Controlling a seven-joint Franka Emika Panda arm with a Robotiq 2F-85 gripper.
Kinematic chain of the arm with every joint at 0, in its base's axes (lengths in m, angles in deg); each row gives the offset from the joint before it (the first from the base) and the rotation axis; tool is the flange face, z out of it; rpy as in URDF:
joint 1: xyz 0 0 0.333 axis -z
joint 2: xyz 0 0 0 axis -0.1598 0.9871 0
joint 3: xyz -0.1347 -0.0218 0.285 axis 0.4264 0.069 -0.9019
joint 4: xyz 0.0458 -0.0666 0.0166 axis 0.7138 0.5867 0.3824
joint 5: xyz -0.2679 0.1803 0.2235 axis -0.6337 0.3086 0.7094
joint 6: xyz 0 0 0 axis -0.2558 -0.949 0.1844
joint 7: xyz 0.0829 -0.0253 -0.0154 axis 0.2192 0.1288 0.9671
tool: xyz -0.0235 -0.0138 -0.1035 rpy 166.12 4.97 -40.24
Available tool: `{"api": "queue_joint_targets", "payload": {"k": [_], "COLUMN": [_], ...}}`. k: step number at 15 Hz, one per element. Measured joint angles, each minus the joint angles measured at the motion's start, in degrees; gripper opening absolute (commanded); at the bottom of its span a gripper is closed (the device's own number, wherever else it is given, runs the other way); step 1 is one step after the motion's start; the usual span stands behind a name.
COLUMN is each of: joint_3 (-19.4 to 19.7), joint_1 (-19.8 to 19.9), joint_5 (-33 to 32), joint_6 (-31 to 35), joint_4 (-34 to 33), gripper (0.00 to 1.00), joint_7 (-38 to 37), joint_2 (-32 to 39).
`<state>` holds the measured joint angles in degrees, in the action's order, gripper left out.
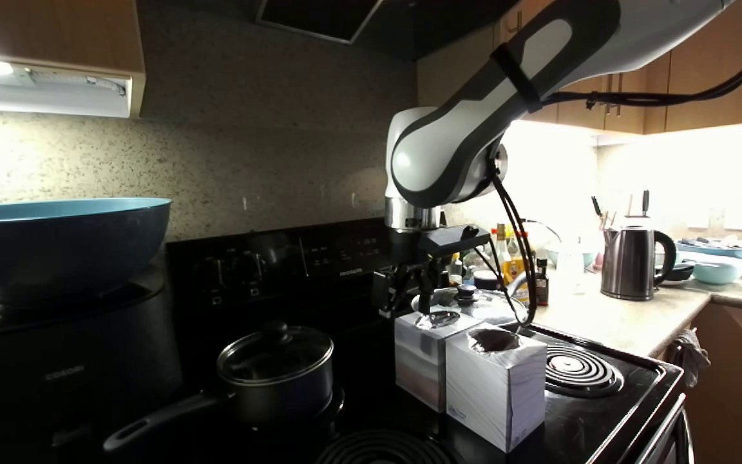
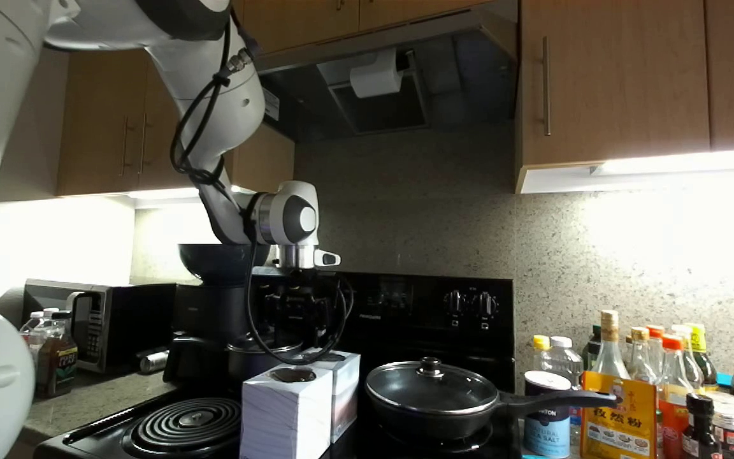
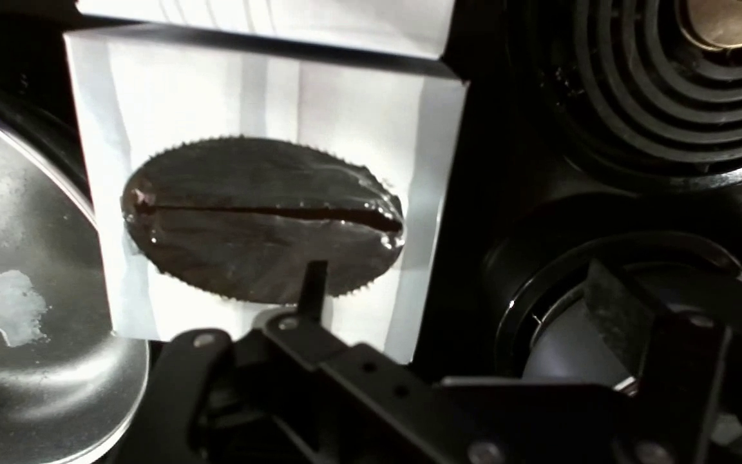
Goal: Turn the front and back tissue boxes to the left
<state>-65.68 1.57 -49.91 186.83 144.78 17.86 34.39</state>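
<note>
Front tissue box, white: nearer the front edge of the stovetop; back tissue box, white, just behind. Gripper: fingers spread, nothing grasped, one over the back tissue box's opening, contact uncertain. Probable hazards: film snagged if that fingertip dips; front tissue box or frying pan knocked by a turning corner, spacing tight.

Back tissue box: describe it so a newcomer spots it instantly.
At the rear of the black stove, find the control panel. In front of it, between the lidded saucepan and the lidded frying pan, stands the back tissue box. Its side carries soft grey and pink bands; the front tissue box, farther forward, has thin wavy lines.
</note>
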Motion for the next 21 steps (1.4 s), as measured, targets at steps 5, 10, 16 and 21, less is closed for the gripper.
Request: {"api": "queue_joint_targets", "payload": {"k": [5, 10, 16, 21], "joint_3": [0.0, 0.0, 0.1, 0.1], "joint_1": [0.1, 0.2, 1.2, 1.7], "joint_5": [0.1, 1.8, 3.6, 4.7], "joint_6": [-0.1, -0.1, -0.2, -0.2], "joint_4": [2.1, 3.3, 2.8, 2.6], "gripper": [1.00, 0.60, 0.20, 0.05], "joint_7": [-1.7, -1.9, -1.8, -1.6], "joint_2": [-1.1, -0.9, -0.1, 0.2]}}
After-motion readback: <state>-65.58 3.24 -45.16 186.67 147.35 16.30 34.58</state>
